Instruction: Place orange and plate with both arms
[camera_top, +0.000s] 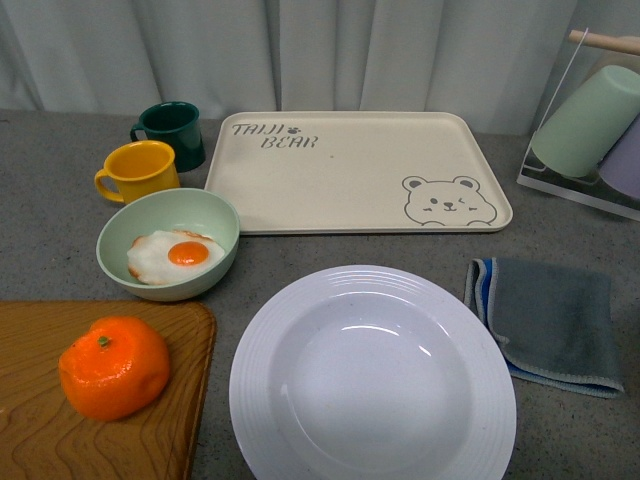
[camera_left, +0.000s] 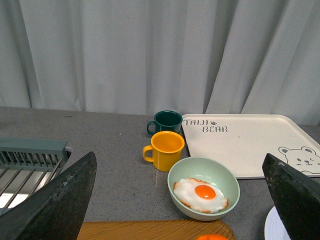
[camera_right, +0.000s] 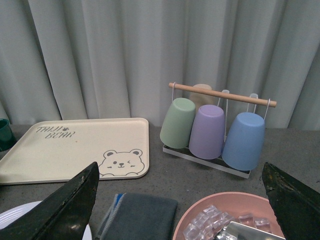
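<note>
Even soft overhead light, faint shadows; glare on plate (camera_top: 372, 375); wrist-view jaws dark, blurred

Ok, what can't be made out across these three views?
Orange: only a sliver shows at the left wrist view's edge.
Plate: near rim cut off by the front view's edge.
Pink dish: cut off by the right wrist view's edge; metal item inside unidentifiable.
Beige cup: mostly hidden behind green cup and purple cup.
</note>
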